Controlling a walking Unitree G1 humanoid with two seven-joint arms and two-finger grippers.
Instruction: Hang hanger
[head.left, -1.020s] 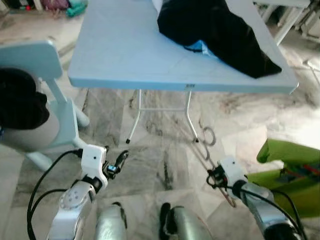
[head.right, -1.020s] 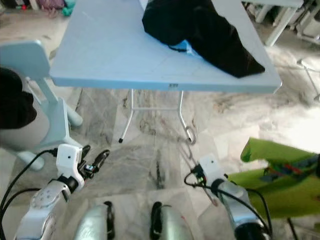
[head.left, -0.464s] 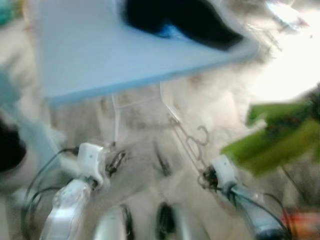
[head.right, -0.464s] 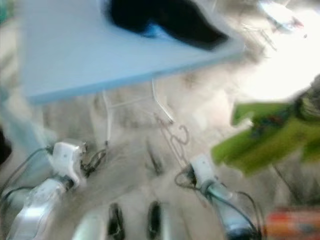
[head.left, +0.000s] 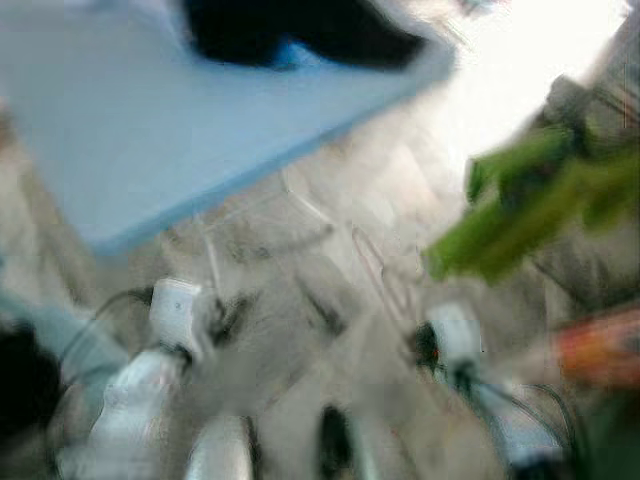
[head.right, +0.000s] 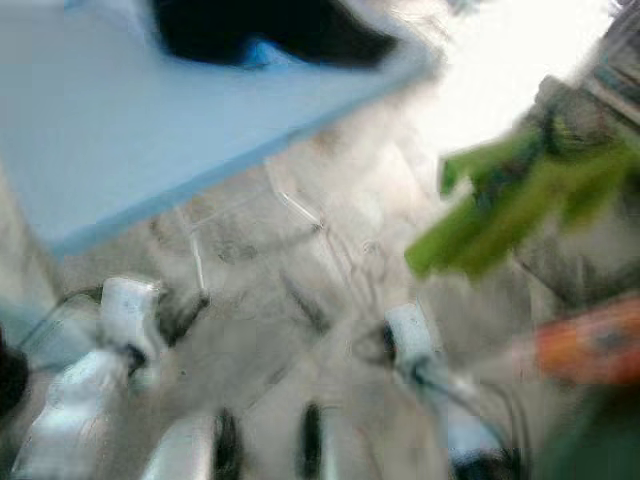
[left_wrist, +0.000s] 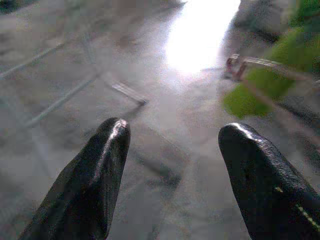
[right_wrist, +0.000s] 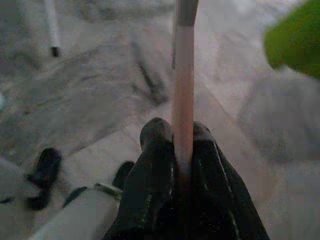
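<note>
My right claw (right_wrist: 182, 145) is clamped tight on the hanger (right_wrist: 183, 75), whose pale bar runs straight out from between my fingers over the marble floor (right_wrist: 90, 85). That arm is bent low in front of me, beside a green garment (head.left: 520, 200). My left claw (left_wrist: 172, 150) is held forward at the same low height, its fingers (left_wrist: 95, 180) spread wide with nothing between them. Everything is blurred; the blue table (head.left: 130, 130) carries a black cloth (head.left: 290, 35).
</note>
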